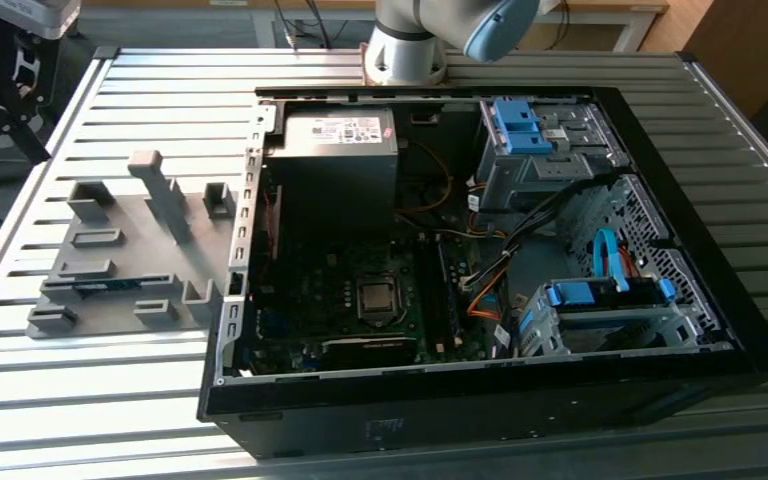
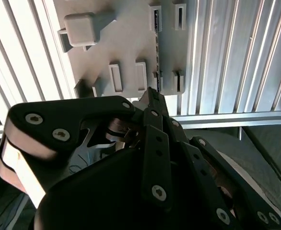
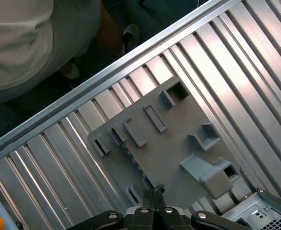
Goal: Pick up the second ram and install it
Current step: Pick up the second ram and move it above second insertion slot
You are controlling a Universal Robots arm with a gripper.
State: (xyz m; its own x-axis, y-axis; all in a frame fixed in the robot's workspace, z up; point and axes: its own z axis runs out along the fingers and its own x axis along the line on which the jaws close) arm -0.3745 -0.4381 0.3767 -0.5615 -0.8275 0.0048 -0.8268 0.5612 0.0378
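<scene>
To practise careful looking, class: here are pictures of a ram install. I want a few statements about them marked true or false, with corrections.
1. The ram lies in the gray holder. True.
2. The gripper holds the ram. False: it hangs above the holder, holding nothing.
3. The holder sits inside the case. False: it sits on the table, on the exterior view's left of the case.
4. The case is open. True.

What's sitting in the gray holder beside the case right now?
The second ram stands on edge between two slotted blocks of the gray holder. Its lower edge is sunk in the slots and cannot be seen. The gripper hangs above it.
</scene>
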